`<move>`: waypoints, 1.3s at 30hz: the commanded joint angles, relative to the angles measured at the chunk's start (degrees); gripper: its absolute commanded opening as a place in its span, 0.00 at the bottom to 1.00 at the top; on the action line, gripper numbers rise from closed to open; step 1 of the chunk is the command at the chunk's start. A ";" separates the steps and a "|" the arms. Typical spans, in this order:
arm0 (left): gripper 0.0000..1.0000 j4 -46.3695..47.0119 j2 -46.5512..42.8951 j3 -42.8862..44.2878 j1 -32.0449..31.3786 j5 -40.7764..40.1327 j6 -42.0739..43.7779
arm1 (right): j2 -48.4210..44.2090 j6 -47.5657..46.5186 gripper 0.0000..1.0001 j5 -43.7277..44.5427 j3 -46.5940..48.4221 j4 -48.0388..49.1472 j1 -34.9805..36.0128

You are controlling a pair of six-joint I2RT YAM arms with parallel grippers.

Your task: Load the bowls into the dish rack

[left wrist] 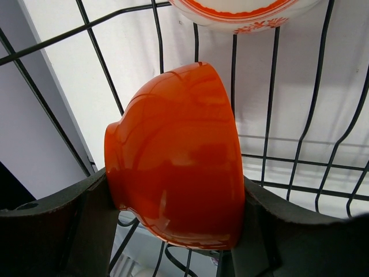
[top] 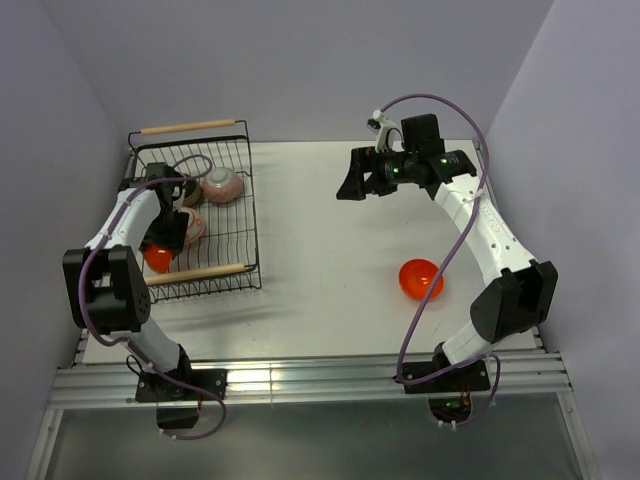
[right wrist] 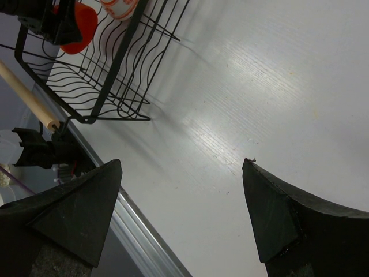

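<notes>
The black wire dish rack (top: 235, 225) stands at the left with a wooden rod handle at each end. A grey-speckled pinkish bowl (top: 222, 184) and a red-and-white patterned bowl (top: 193, 226) lie inside it. My left gripper (top: 160, 250) is inside the rack, shut on a glossy orange bowl (left wrist: 179, 156) held on its side over the wires; its fingers (left wrist: 81, 213) press both sides. The patterned bowl (left wrist: 242, 11) lies just beyond. A second orange bowl (top: 420, 279) sits on the table at the right. My right gripper (top: 355, 182) is open and empty above the middle of the table. A tan-brown bowl shows in the rack, partly hidden by my left gripper.
The right wrist view shows the rack's near corner (right wrist: 115, 69), its wooden handle (right wrist: 26, 95) and the table's metal front rail (right wrist: 144, 236). Grey walls enclose the white table on three sides. My left arm reaches over the rack's left side.
</notes>
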 commanded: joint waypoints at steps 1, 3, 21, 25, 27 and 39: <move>0.00 -1.04 -0.82 2.42 -0.61 0.54 -1.43 | -2.06 -0.95 0.92 -0.60 -0.63 1.00 -0.58; 0.00 -3.14 -1.70 5.05 -0.61 0.36 -1.61 | -2.15 -0.95 0.92 -0.69 -0.81 1.09 -0.58; 0.00 6.32 -9.34 12.55 -9.05 10.82 19.28 | -2.07 -1.38 0.91 -0.17 -0.54 0.82 -0.93; 0.00 15.99 -12.42 7.27 -9.84 16.08 30.27 | -2.16 -1.91 0.91 0.01 -0.81 0.39 -1.55; 0.00 20.20 -13.74 3.60 -9.84 20.74 38.06 | -2.15 -2.09 0.91 0.01 -0.89 0.21 -1.81; 0.00 36.31 -19.11 -10.49 -7.47 37.70 69.47 | -1.36 -2.62 0.91 -0.08 -0.37 -0.49 -2.69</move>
